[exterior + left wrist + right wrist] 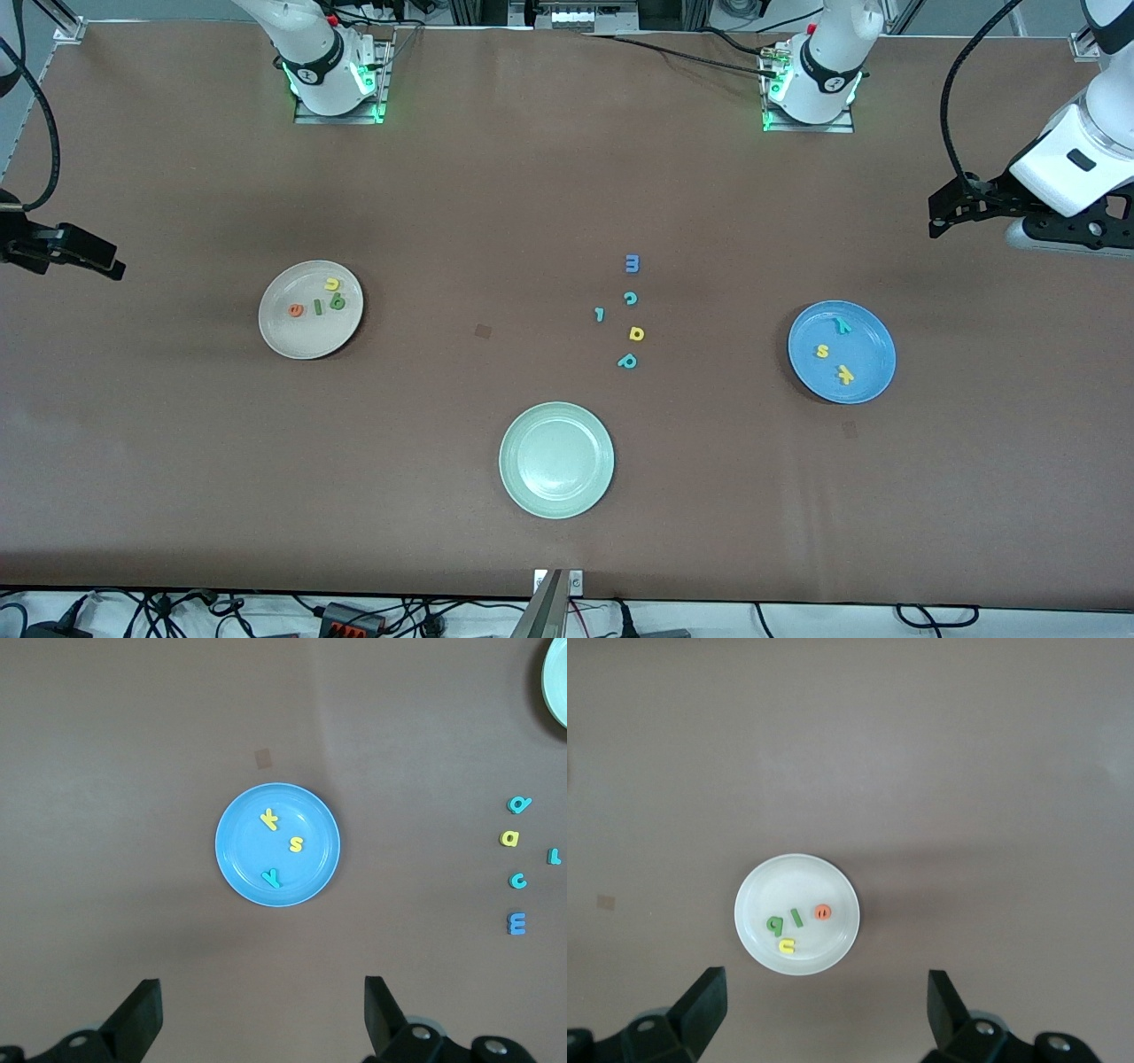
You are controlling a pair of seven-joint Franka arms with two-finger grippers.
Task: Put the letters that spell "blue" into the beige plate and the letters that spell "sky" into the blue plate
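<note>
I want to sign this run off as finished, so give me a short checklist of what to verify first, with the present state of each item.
1. Beige plate holds green b, dark green l, yellow u, orange e: ok.
2. Blue plate holds yellow s, yellow k, teal y: ok.
3. No wrong letter in either plate: ok.
4. Spare letters lie on the table between the plates; pale green plate holds nothing: ok.
5. Left gripper open, holding nothing, at its own end of the table: ok.
6. Right gripper open, holding nothing, at its own end: ok.
</note>
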